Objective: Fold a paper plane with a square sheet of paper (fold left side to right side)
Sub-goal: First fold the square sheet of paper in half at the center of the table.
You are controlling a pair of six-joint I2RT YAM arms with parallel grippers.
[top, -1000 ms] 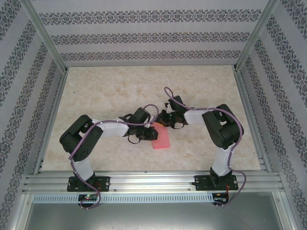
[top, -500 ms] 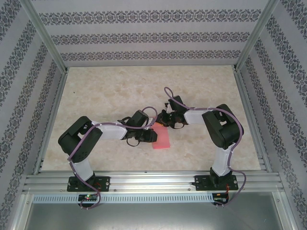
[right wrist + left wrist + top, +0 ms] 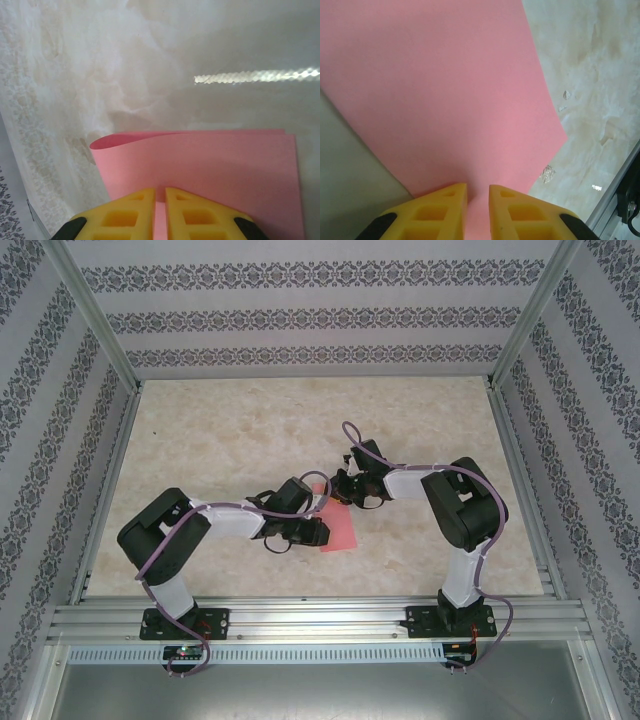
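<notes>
Square sheet of paper (image 3: pixel 338 530) lay on the bench (image 3: pixel 250 420), a little toward 6 o'clock of centre, between my two claws. My left claw (image 3: pixel 478 192) was clenched on its 9 o'clock edge, with pink running straight into the narrow gap between the jaws. I judged this the creasing grip, sliding down the fold with left side already over right. My right claw (image 3: pixel 160 195) was pinched shut on the 12 o'clock edge, likely as an anchor so the sheet would not skate. From the right wrist the sheet bowed in a soft loop at 9 o'clock, two layers showing. No crease looked fully pressed yet.
</notes>
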